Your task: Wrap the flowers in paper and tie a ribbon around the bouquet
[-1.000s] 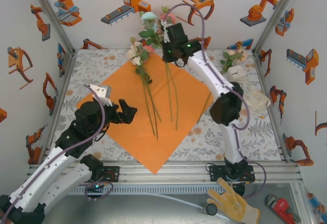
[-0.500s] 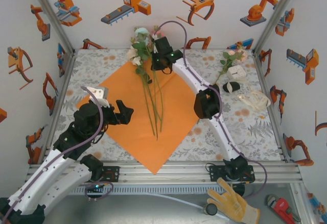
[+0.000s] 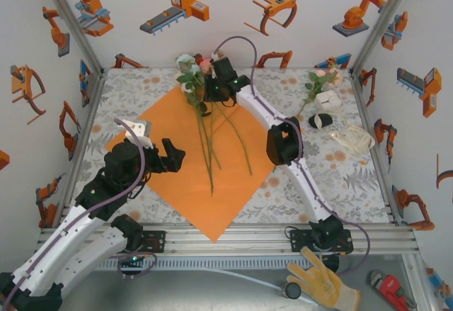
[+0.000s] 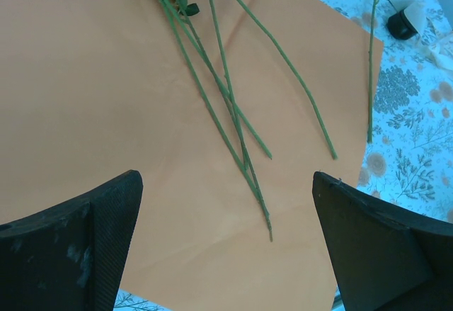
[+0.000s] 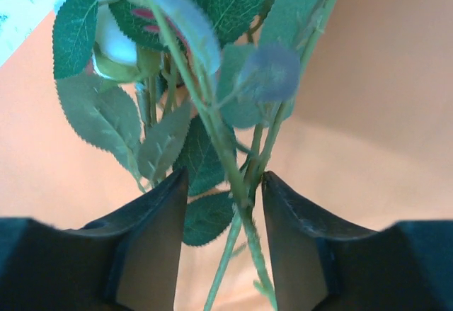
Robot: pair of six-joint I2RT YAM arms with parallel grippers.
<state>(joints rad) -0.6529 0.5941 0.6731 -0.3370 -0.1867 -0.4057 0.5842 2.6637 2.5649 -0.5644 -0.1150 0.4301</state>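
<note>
The right fingers (image 3: 211,88) have just loosened to half open around the flowers (image 3: 192,81), whose stems now lie across the orange paper (image 3: 177,183) on the desk (image 3: 333,176), ready for wrapping. The left fingers (image 3: 174,156) gape wide, empty.

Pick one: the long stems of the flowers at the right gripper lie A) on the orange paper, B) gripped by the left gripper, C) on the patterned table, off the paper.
A: the stems of the flowers run across the orange paper, clear of the open left gripper.
</note>
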